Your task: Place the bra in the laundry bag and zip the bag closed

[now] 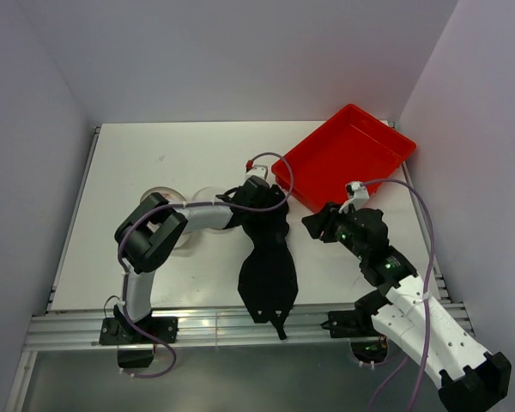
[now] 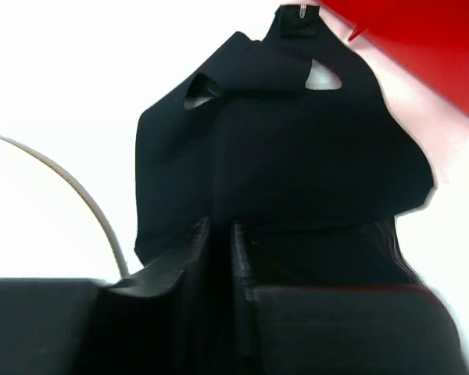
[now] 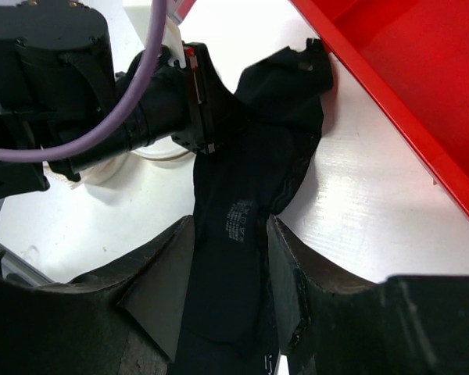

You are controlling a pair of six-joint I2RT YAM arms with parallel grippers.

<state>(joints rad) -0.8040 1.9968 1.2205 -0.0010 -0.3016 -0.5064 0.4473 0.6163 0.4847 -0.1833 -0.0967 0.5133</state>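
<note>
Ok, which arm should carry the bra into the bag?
Left. The left gripper pinches the top end of the bra, with the bag right beside it. The right gripper is open, farther from the bag.

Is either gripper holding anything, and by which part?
The left gripper pinches the bra at its end nearest the red tray; the right gripper seems empty.

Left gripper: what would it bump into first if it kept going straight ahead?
The black bra, which is right at its fingers. The red tray seems to lie further beyond, though depth is hard to judge.
</note>
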